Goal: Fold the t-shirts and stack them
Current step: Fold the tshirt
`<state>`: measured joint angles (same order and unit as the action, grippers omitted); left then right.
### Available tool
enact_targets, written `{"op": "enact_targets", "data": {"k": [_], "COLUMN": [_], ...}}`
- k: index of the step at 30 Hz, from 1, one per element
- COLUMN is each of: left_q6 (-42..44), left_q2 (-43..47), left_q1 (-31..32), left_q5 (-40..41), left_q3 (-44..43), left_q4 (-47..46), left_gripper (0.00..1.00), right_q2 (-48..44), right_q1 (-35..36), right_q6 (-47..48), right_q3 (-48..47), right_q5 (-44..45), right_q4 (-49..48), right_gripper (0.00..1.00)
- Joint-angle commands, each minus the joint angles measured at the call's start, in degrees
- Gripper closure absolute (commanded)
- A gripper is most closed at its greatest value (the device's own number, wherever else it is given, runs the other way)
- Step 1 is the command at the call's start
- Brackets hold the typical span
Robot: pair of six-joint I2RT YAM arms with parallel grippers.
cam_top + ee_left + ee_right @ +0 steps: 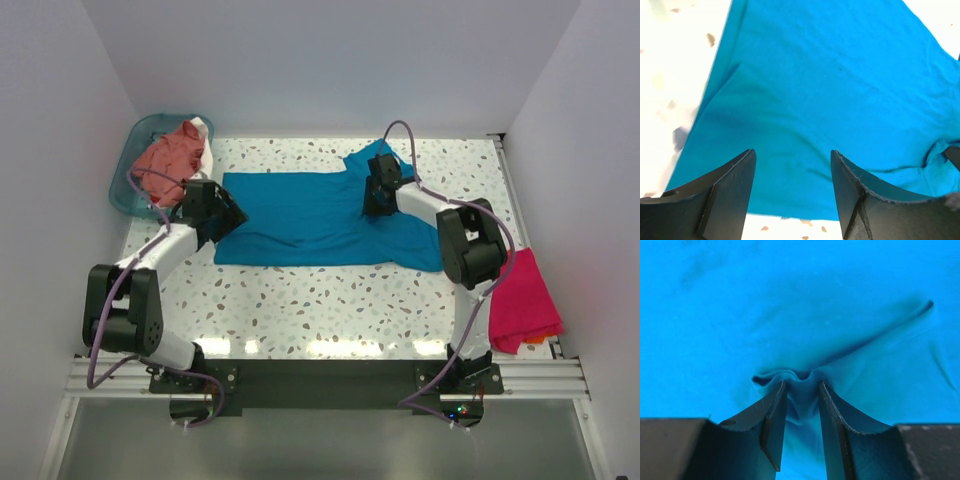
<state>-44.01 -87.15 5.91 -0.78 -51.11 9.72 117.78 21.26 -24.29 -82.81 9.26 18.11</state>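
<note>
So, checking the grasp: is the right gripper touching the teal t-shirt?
Touching. The right wrist view shows a raised fold of the teal t-shirt loose between the right gripper's fingers.

Left tool (791, 160) agape, right tool (802, 386) slightly open.

The orange t-shirt (538, 341) lay nearly hidden under the magenta t-shirt (520, 298); the salmon t-shirt (170, 155) covered most of the white t-shirt (203, 128).
</note>
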Motion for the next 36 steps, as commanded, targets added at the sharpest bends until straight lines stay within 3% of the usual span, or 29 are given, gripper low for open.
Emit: {"op": "enact_targets", "data": {"k": [1, 5, 10, 14, 20, 30, 36], "left_q6": [-1.25, -3.27, -5.21, -5.82, -6.62, -7.32, -7.32], "left_q2": [5.84, 11.21, 16.83, 16.14, 15.17, 10.96, 9.03], "left_q1": [-0.2, -0.2, -0.29, -0.29, -0.99, -4.59, -5.12], "left_q5": [3.32, 7.53, 10.09, 9.3, 10.88, 10.18, 9.22], "left_q3": [3.99, 8.92, 14.46, 15.43, 16.92, 18.94, 18.77], "left_q4": [3.55, 7.33, 7.78, 7.08, 5.14, -0.75, -3.12], "left_gripper": [0.33, 0.29, 0.25, 0.26, 0.31, 0.4, 0.46], "right_q2": [1.66, 2.98, 0.72, -4.03, -15.44, -37.68, -40.34], "right_q1": [0.19, 0.19, 0.19, -0.25, -4.28, -12.28, -14.84], "right_q6": [1.35, 1.71, 1.88, 0.92, -5.05, -11.56, -13.58], "right_q3": [-3.06, -4.64, -5.79, -6.14, -0.27, 29.7, 36.04], "right_q5": [-3.18, -5.48, -4.6, 0.74, 1.29, -1.61, -1.44], "right_q4": [-4.57, -6.07, -4.67, -0.81, 9.04, 9.49, 8.61], "right_gripper": [0.64, 0.59, 0.41, 0.29, 0.3, 0.33, 0.33]}}
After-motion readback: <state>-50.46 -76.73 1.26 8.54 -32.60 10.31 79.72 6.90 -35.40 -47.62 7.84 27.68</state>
